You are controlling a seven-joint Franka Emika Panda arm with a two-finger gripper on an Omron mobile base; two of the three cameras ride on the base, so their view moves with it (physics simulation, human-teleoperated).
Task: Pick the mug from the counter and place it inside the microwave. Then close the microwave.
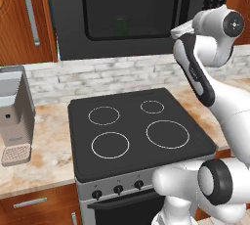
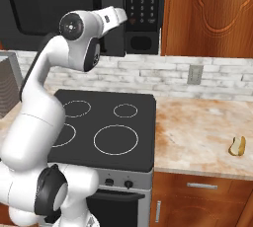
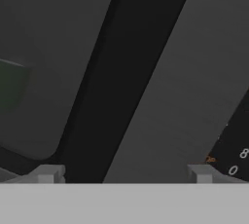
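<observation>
the mug (image 1: pixel 120 25) is sitting inside the microwave (image 1: pixel 73 18), glimpsed green behind its dark door window — the released, wide-spread hand (image 3: pixel 124 173) is facing the door's right edge; pressing squarely should seat it shut.

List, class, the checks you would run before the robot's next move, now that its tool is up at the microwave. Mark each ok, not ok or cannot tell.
1. Small green cylindrical mug inside the large black microwave: ok, it shows dimly through the dark window.
2. Tool empty: ok, nothing between its fingertips.
3. Tool open: ok, jaws stand wide.
4. Microwave door shut: looks flush in the left base view; fully latched, cannot tell.
5. Tool touching the door: cannot tell; the hand view shows it very close.
</observation>
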